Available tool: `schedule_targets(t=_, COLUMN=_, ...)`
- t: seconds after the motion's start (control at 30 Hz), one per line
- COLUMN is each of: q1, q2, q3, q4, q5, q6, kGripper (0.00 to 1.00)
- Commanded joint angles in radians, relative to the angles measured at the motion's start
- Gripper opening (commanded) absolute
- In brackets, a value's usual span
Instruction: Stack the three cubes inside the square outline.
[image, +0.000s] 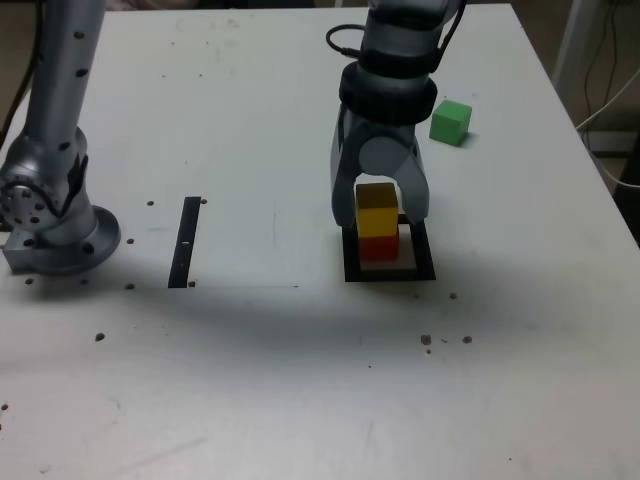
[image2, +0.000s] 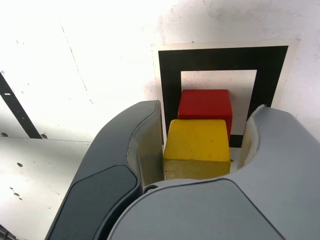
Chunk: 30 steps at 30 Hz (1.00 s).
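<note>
The yellow cube (image: 378, 213) (image2: 197, 145) rests on the red cube (image: 377, 247) (image2: 205, 104), slightly offset from it, inside the black square outline (image: 426, 270) (image2: 170, 75). My gripper (image: 381, 212) (image2: 205, 112) straddles the yellow cube from above. Its jaws stand slightly open, and the wrist view shows a thin gap between the cube and one finger. The green cube (image: 450, 121) lies alone on the table behind the gripper, toward the exterior view's right.
A narrow black strip (image: 186, 242) lies on the white table to the exterior view's left of the outline. The arm's grey base (image: 50, 225) stands at the far left. A cable (image: 345, 40) loops beside the wrist. Small dark specks dot the table.
</note>
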Motion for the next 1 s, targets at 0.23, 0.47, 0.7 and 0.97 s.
schedule_targets(t=0.23, q1=-0.001, q2=-0.011, q3=-0.023, q4=0.002, q5=0.016, q6=-0.002, kGripper=0.99)
schedule_targets(t=0.47, q1=0.025, q2=-0.026, q3=-0.084, q4=0.056, q5=0.055, q6=-0.014, kGripper=0.99)
schedule_targets(t=0.7, q1=0.076, q2=-0.035, q3=-0.141, q4=0.120, q5=0.088, q6=-0.015, kGripper=0.99)
schedule_targets(t=0.97, q1=0.120, q2=-0.014, q3=-0.230, q4=0.178, q5=0.107, q6=-0.004, kGripper=0.99)
